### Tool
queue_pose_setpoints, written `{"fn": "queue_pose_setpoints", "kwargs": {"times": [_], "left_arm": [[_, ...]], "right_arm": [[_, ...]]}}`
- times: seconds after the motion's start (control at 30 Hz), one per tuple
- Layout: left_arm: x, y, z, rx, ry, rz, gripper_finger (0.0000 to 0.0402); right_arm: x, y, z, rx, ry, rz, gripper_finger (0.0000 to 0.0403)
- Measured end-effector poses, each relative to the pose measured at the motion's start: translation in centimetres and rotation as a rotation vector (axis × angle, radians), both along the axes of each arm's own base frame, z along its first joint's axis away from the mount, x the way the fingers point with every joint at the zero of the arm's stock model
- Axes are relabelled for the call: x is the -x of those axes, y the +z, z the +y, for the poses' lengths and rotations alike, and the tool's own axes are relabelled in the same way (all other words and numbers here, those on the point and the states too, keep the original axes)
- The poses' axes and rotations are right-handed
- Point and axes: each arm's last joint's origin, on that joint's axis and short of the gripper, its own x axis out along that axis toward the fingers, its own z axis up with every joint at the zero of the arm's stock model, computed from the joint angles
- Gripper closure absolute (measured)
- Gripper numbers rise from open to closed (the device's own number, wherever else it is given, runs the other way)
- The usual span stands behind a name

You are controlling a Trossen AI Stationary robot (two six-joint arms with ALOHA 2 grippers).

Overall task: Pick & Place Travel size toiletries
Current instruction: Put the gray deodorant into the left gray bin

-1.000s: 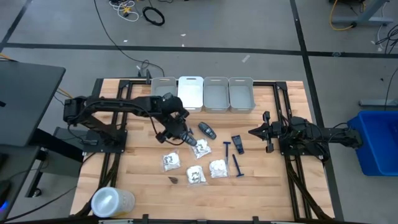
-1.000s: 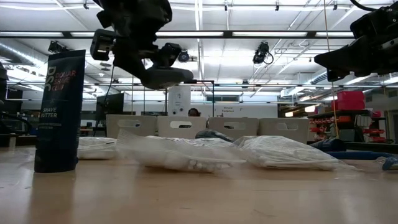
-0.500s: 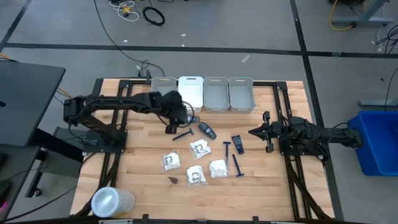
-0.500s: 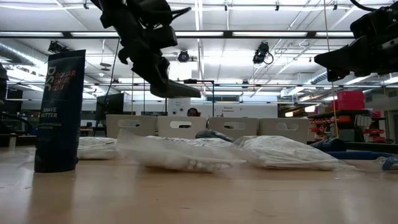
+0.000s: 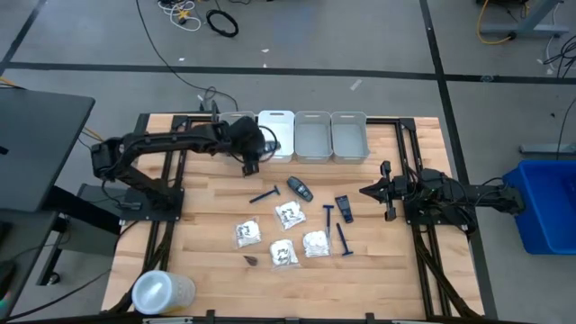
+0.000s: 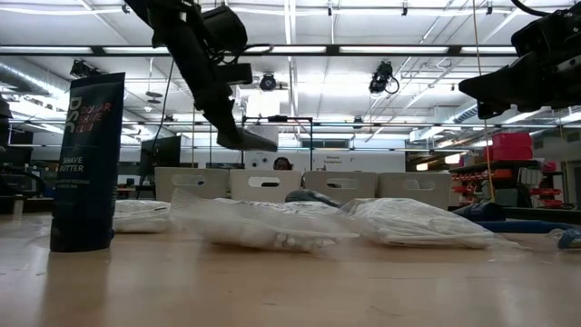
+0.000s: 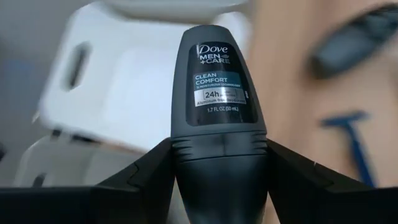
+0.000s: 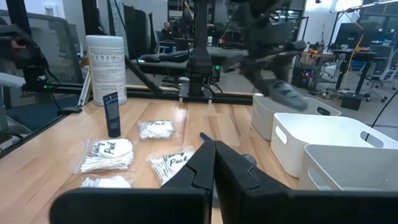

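Note:
My left gripper (image 5: pixel 250 160) hangs over the table's far part, just in front of the white bin (image 5: pixel 276 133), shut on a dark Dove roll-on deodorant (image 7: pixel 217 81). The low view shows the deodorant (image 6: pixel 247 139) high above the table. Other toiletries lie mid-table: a blue razor (image 5: pixel 264 194), a dark oval case (image 5: pixel 300 188), two more razors (image 5: pixel 340 236) and several white packets (image 5: pixel 287 214). My right gripper (image 5: pixel 364 192) waits shut at the table's right, level and touching nothing. My left gripper pinches the deodorant between its two fingers (image 7: pixel 149 177) on opposite sides of the ridged end below the label (image 7: pixel 217 162). The labelled end sticks out forward past the fingertips. The fingers slant down toward the bins, and the deodorant is lifted clear of the table.
Grey bins (image 5: pixel 236 126) (image 5: pixel 312 135) (image 5: pixel 348 135) stand in a row with the white one along the far edge. A dark shave butter tube (image 6: pixel 86 159) stands upright near the packets. A white canister (image 5: pixel 162 292) sits at the near left corner.
My left gripper has carried the deodorant from above the packets toward the table's far edge and the white bin, rolling its wrist on the way. The deodorant has stayed clear of the table. The blue razor it stood over now shows.

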Motion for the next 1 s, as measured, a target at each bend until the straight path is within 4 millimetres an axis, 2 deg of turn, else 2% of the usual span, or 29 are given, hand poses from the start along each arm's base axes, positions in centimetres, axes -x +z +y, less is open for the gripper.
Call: {"fn": "queue_pose_setpoints", "kwargs": {"times": [0.33, 0.83, 1.0], "left_arm": [[1.7, 0.1, 3.4, -0.036, 0.307, -0.026, 0.0182], [4.3, -0.1, 6.6, -0.014, 0.472, -0.010, 0.0180], [5.4, -1.2, 7.1, 0.002, 0.507, 0.019, 0.0184]], "right_arm": [[0.0, 0.0, 0.0, 0.000, 0.000, 0.000, 0.0389], [0.0, 0.0, 0.0, 0.000, 0.000, 0.000, 0.0389], [0.0, 0.0, 0.0, 0.000, 0.000, 0.000, 0.0389]]}}
